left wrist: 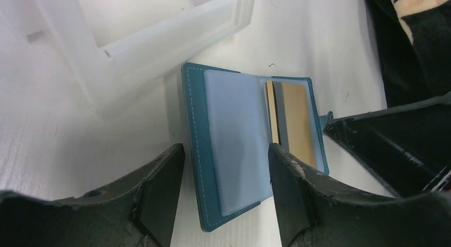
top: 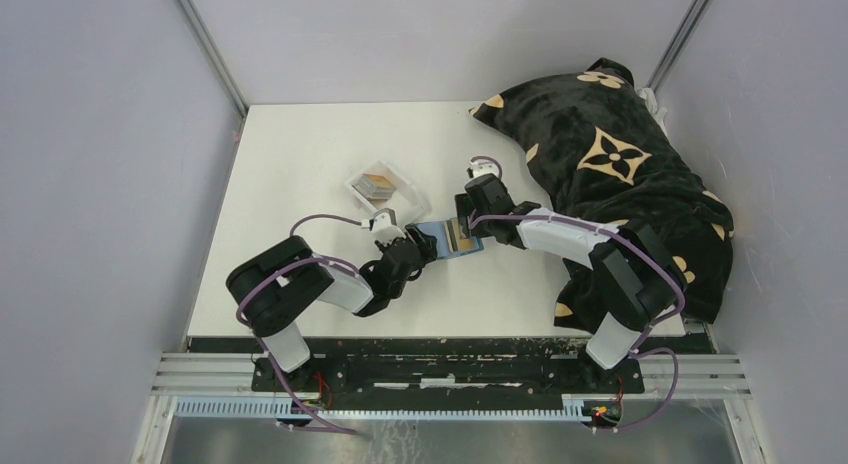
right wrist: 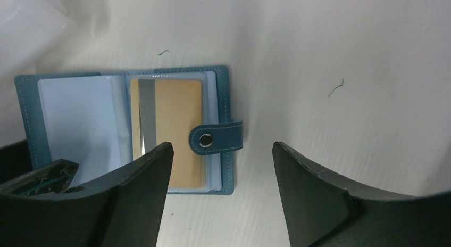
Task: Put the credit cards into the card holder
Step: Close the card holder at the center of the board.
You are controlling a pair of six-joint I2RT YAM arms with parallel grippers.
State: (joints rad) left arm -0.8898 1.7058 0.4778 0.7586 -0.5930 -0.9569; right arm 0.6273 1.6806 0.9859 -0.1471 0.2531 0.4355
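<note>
between the two sets of fingers: the card holder (top: 452,238) lies open like a book, flat on the white table (top: 300,154), inside facing up.

left gripper (left wrist: 226,151): fingers (left wrist: 159,199) apart, nothing clamped. they straddle the holder's empty clear sleeve page, one finger outside the teal cover edge, the other at the fold. cannot tell whether the pads touch the holder.

right gripper (right wrist: 222,148): fingers (right wrist: 314,199) apart as well, holding nothing. the snap tab (right wrist: 215,139) sits in the gap between them, close to the finger nearer the fold. one tan card (right wrist: 178,124) with a grey stripe is seated in the sleeve on the tab side, its lower edge hidden behind that finger in the right wrist view.

the two grippers face each other across the holder, tips close but apart.

beyond the left fingers, just beside the holder: clear tray (top: 400,199) with more credit cards (top: 377,181) in it, tan and dark faces showing.

behind the right arm: black cushion (top: 620,174) with tan flower print.
</note>
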